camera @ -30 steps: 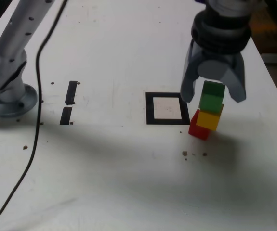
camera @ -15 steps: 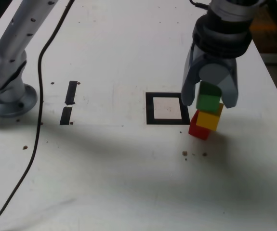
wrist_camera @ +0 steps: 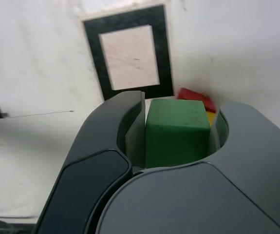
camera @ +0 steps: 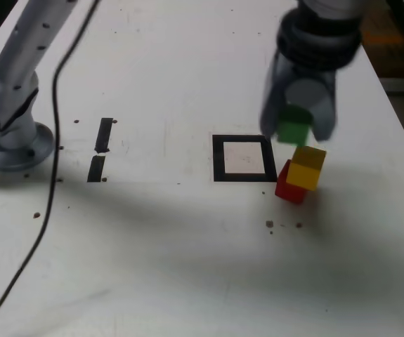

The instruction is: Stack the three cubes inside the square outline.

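Gripping the green cube (camera: pixel 293 125), the pincer (camera: pixel 298 132) hangs over the tabletop (camera: pixel 152 260), its jaws closed against two opposite sides of the block. The wrist view shows the cube clearly between them, its top face and one side face exposed. In the exterior view the pincer and the cube are blurred, and the cube appears just above the yellow cube (camera: pixel 305 168) and slightly to its left, outside the square outline (camera: pixel 219 159).

The yellow cube partly covers the red cube (camera: pixel 290 187) in the exterior view, with the red one showing at its lower left. The yellow cube rests on the red one. Both appear just beyond the lower right corner of the outline in that view. The wrist view shows part of the red cube near a corner of the frame, and only a small piece of yellow beside the green cube.

The outline is a black tape frame lying flat, with pale surface showing inside it. Towards the exterior view's left are two short black strips (camera: pixel 104 135), one below the other. Farther left stands the arm's base (camera: pixel 13 151), and a dark cable (camera: pixel 53 154) curves down past it to the view's left edge.
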Robot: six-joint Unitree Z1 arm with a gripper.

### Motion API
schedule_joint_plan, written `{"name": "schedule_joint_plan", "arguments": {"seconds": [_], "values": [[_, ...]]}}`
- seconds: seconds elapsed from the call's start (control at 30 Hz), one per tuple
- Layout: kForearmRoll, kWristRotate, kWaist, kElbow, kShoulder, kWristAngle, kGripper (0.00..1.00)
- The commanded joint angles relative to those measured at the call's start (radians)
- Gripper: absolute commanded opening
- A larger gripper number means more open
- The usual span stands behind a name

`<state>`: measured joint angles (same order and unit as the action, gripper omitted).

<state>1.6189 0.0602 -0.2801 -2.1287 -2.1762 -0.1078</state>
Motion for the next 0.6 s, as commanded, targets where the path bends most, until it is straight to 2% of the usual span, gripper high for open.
{"name": "schedule_joint_plan", "arguments": {"seconds": [0.0, 0.17, 0.3, 0.43, 0.57], "values": [[0.004, 0.002, 0.038, 0.104, 0.109, -0.024, 0.23], [-0.031, -0.049, 0.184, 0.344, 0.256, -0.026, 0.24], [-0.083, -0.119, 0.302, 0.467, 0.289, -0.038, 0.24], [-0.208, -0.156, 0.379, 0.586, 0.289, -0.053, 0.24], [-0.349, -0.170, 0.427, 0.713, 0.281, -0.051, 0.24]]}}
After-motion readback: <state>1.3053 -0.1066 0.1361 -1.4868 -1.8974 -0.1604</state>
